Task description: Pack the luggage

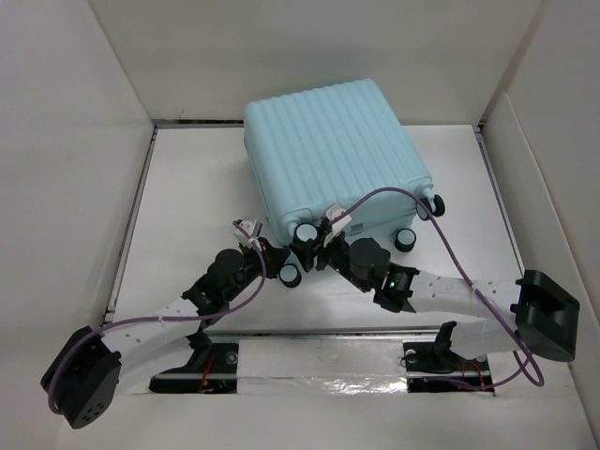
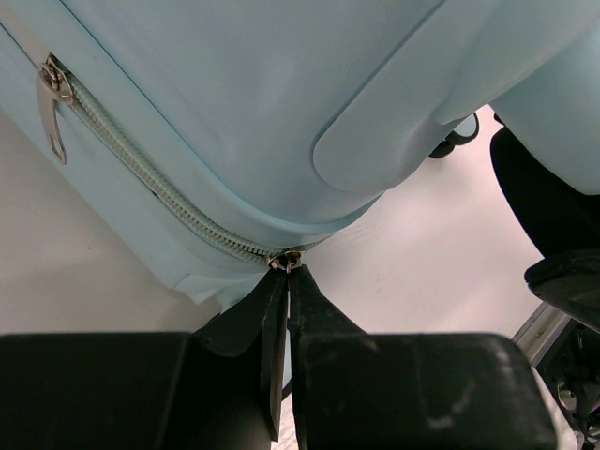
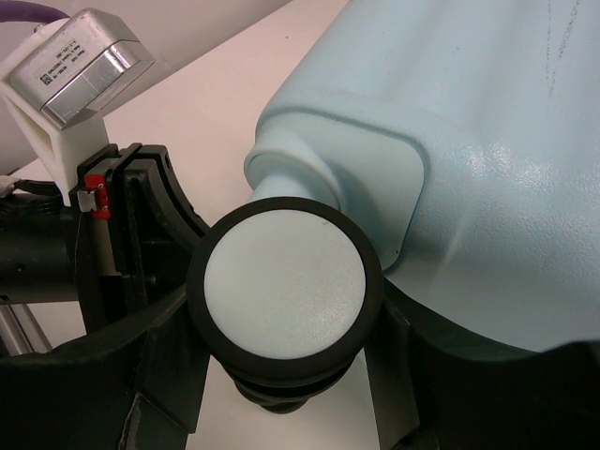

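Observation:
The luggage [image 1: 333, 150] is a pale aqua ribbed suitcase lying closed on the table, its wheels toward me. My left gripper [image 1: 265, 246] is at its near left corner. In the left wrist view the gripper [image 2: 286, 277] is shut on the zipper pull, with the metal slider [image 2: 285, 262] right at its fingertips. A second zipper pull [image 2: 52, 94] hangs further along the zip. My right gripper [image 1: 309, 246] is at the near edge. In the right wrist view the gripper [image 3: 286, 314] has its fingers closed on both sides of a black-and-white caster wheel [image 3: 284, 279].
Other caster wheels [image 1: 405, 240] [image 1: 436, 202] [image 1: 291, 275] stick out of the suitcase's near side. White walls enclose the table on the left, back and right. The left arm's wrist camera [image 3: 80, 61] shows close beside the right gripper.

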